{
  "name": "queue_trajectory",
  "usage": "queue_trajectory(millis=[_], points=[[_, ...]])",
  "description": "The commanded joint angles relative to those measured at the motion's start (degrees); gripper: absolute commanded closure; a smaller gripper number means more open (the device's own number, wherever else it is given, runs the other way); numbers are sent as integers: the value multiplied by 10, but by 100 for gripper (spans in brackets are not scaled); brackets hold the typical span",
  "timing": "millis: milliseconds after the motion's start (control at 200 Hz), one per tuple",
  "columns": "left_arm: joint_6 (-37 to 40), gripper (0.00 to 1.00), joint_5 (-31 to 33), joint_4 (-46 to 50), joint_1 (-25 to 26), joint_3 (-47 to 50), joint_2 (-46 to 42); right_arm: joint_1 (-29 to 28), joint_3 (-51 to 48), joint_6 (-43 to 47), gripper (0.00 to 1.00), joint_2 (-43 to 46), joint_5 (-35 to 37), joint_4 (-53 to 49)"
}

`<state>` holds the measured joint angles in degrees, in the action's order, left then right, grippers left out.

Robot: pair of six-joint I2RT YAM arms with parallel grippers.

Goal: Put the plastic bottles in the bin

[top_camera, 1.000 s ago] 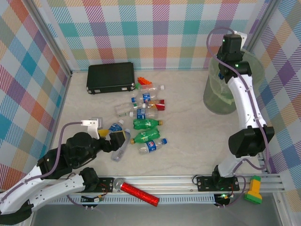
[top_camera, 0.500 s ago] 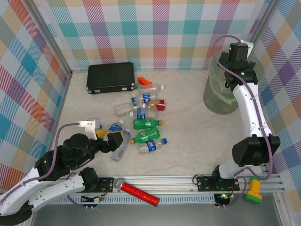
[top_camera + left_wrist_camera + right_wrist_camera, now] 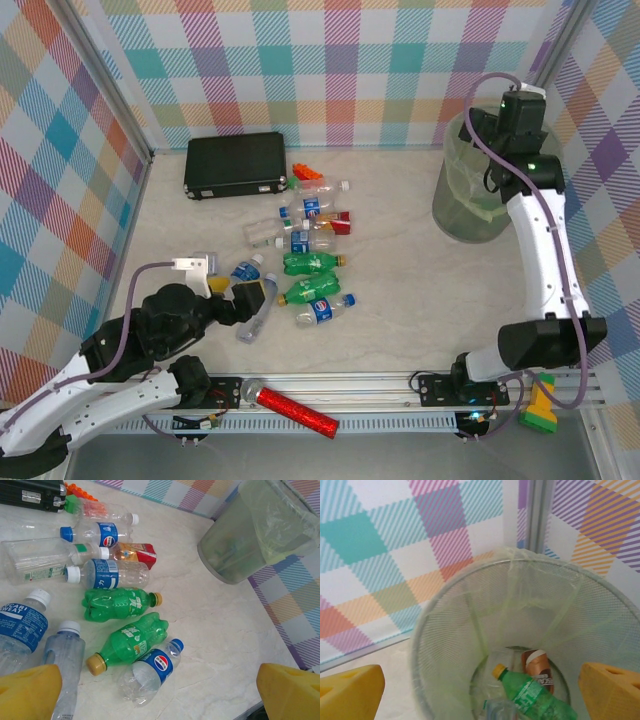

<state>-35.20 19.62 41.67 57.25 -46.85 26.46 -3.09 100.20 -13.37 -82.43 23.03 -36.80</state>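
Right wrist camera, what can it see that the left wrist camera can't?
Right wrist: the inside of the round mesh bin with the pale green bag, where a green plastic bottle and a brown plastic bottle lie at the bottom.
Left wrist: a bunch of green and clear blue-labelled plastic bottles lying on the pale marble table, and a flat black case.
Both: the bin, and wide-apart yellow fingers at the bottom corners.

Plastic bottles (image 3: 120, 605) lie clustered on the table (image 3: 215, 625), bin (image 3: 235, 545) well apart.
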Motion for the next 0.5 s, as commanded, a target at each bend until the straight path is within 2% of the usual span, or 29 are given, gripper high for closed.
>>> queue_trajectory(millis=[0, 120, 345, 500], points=[[-3, 1, 3, -16, 5, 9, 14, -14, 7, -34, 1, 27, -67, -33], [-6, 0, -4, -25, 5, 13, 36, -48, -41, -50, 1, 61, -99, -33], [-12, 1, -10, -36, 5, 27, 88, -148, -197, -52, 1, 142, -107, 11], [-20, 0, -20, -42, 5, 45, 126, -190, -305, -79, 1, 182, -160, 50]])
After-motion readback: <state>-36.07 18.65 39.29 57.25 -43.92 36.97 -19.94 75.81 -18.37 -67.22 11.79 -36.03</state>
